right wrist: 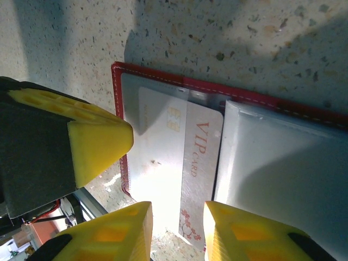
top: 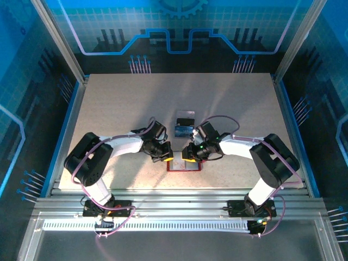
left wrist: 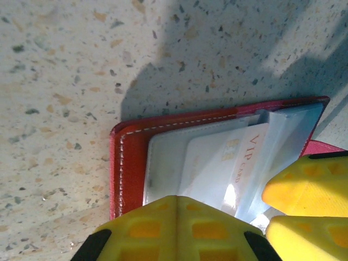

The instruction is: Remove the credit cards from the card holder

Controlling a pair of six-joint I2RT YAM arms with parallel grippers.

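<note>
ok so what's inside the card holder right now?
One pale VIP card shows inside the card holder. Whether more sit beneath it or in the grey sleeve is hidden.

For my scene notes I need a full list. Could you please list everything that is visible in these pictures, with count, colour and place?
table: one, speckled beige, under everything
wallet: one, dark red, lying open at the near middle of the table
pale card: one, pale pink, printed VIP, in the open wallet
blue card: one, blue, on the table just behind the wallet
black piece: one, black, behind the blue card; too small to tell more
left arm and right arm: two, white and black, reaching to the wallet from either side
left claw: one, yellow fingers, shut, over the wallet's edge
right claw: one, yellow fingers apart, over the pale card's end
</note>
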